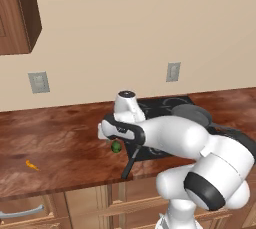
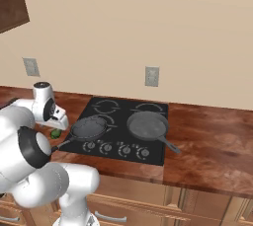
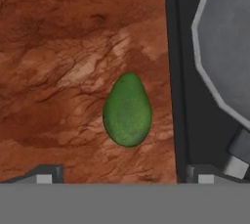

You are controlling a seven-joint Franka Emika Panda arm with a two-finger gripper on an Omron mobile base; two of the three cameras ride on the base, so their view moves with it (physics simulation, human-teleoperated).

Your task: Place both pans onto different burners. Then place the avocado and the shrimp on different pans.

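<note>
The avocado lies on the reddish-brown wooden counter, just beside the left edge of the black cooktop and apart from it. In the hand view it sits between the two finger tips of the gripper, which stand wide apart at either side and touch nothing; the gripper is empty and hangs above the fruit. In the left base view the avocado shows as a small green ball just under the white hand, and in the right base view a green patch peeks out beside the arm.

Two pans rest on the cooktop, each over its own burner. The left pan sits on the front left ring with its black handle pointing over the counter toward the robot; its grey rim shows near the avocado in the hand view. The right pan sits on the front right ring, handle angled toward the front right. The two rear burners are bare.

The shrimp lies on the counter well to the left of the avocado, near the front edge. A row of silver knobs runs along the front of the cooktop. Two wall sockets sit on the beige wall behind.
</note>
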